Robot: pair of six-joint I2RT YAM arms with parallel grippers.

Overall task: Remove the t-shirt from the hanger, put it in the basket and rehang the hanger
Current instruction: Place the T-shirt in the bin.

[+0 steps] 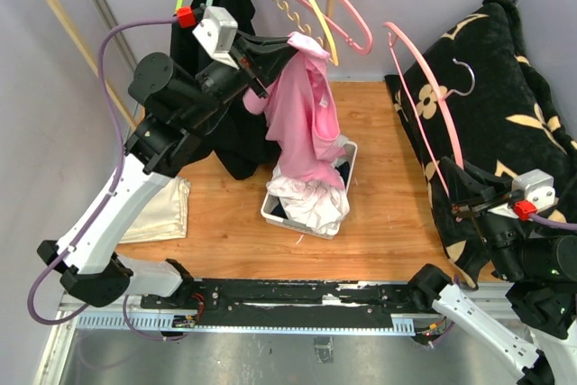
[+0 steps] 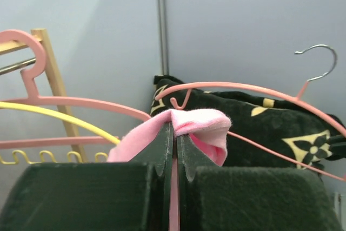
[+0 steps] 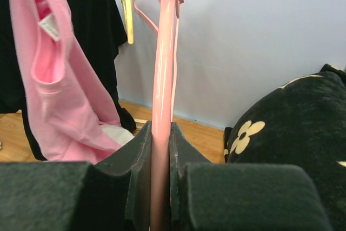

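The pink t-shirt (image 1: pixel 306 119) hangs free from my left gripper (image 1: pixel 291 42), which is shut on a fold of its top edge; its lower end drapes into a white basket (image 1: pixel 348 171). In the left wrist view the jaws (image 2: pixel 175 129) pinch the pink fabric (image 2: pixel 204 121). My right gripper (image 1: pixel 460 206) is shut on the bare pink hanger (image 1: pixel 451 143) with a silver hook, held upright at the right, apart from the shirt. In the right wrist view the hanger's bar (image 3: pixel 163 79) runs between the shut jaws (image 3: pixel 161 131), with the shirt (image 3: pixel 59 90) to the left.
A wooden rack (image 1: pixel 54 6) at the back holds pink, yellow and green hangers (image 1: pixel 347 20) and a black garment (image 1: pixel 225 132). A black flowered blanket (image 1: pixel 514 96) lies at the right. A beige folded cloth (image 1: pixel 162 209) lies at the left. White clothes fill the basket.
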